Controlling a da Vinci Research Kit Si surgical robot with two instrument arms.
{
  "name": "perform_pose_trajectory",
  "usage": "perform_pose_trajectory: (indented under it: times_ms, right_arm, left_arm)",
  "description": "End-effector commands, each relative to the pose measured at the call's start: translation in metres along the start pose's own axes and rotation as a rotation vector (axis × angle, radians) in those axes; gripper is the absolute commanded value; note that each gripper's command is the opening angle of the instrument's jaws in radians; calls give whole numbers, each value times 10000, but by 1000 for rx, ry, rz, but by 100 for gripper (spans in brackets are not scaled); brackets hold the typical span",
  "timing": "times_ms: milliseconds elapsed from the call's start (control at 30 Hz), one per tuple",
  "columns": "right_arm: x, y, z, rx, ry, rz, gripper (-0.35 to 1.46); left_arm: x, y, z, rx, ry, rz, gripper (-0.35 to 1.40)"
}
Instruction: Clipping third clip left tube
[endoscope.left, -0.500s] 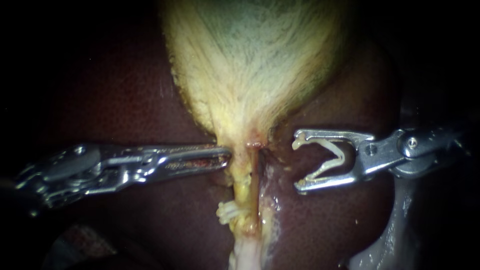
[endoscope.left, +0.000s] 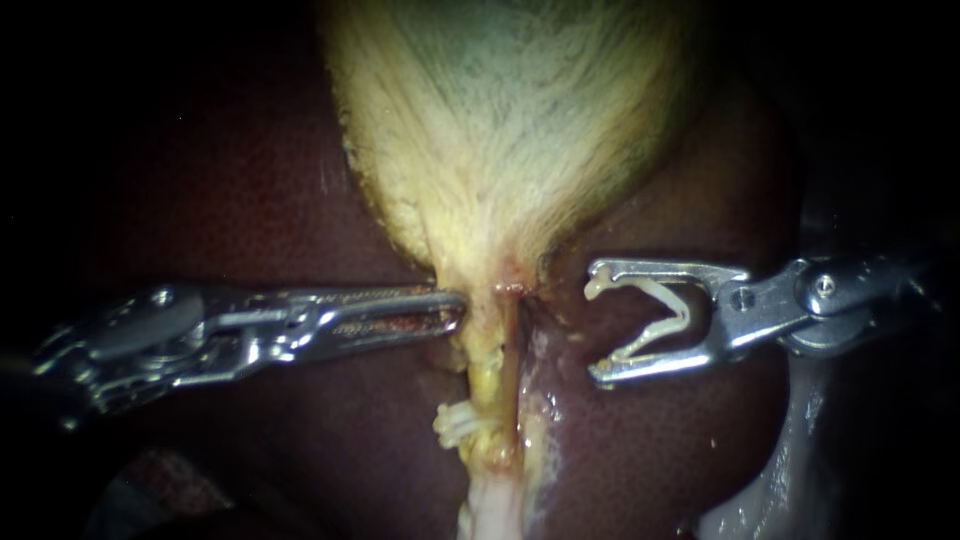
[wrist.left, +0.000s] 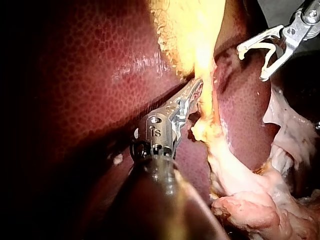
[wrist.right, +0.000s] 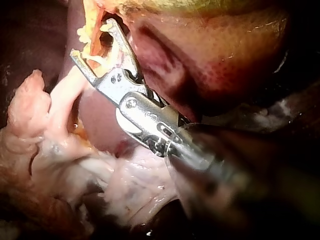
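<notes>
Two instruments meet at one stalk; which step is shown? [Student]

The approach, before closure. The right instrument (endoscope.left: 592, 332) stands just right of the stalk. Its jaws are spread wide but bear from both sides on a loaded clip (endoscope.left: 682, 316), a pale open V seated between them. It does not yet straddle the left tube (endoscope.left: 484, 372). [Tutor]

And the left instrument? [Student]

The left instrument (endoscope.left: 455, 312) comes in level from the left. Its jaws lie pressed together, and their tips appear to pinch the left edge of the gallbladder (endoscope.left: 500, 130) at its neck, probably to steady the stalk. [Tutor]

How does the tube look, and what does the next move call for? [Student]

It is a thin, yellowish, ragged strand running from the gallbladder's neck toward the near edge, over dark liver (endoscope.left: 220, 200). A white placed clip (endoscope.left: 455, 425) sits on it at the near end; how many lie there cannot be counted. The next move likely calls for carrying the open V leftward until both limbs pass around the tube, on the bare stretch between neck and placed clip, then closing squarely. [Tutor]
</notes>
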Motion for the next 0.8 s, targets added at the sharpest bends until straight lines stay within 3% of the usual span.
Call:
perform_pose_trajectory:
  times_ms: [33, 267, 500, 800]
  right_arm:
    - [-1, -1, 3, 3, 0, -1, 60]
    - [-8, -10, 33, 31, 3, 5, 60]
    - [-15, -16, 70, 55, 4, 70, 60]
    - [-24, -13, 103, 63, 2, 168, 58]
  left_arm:
    - [-1, 1, -4, -3, 1, -1, -35]
    - [-10, 10, -33, -22, -19, -7, -35]
    - [-20, 16, -58, -36, -40, -16, -35]
    - [-18, 13, -66, -39, -40, -17, -35]
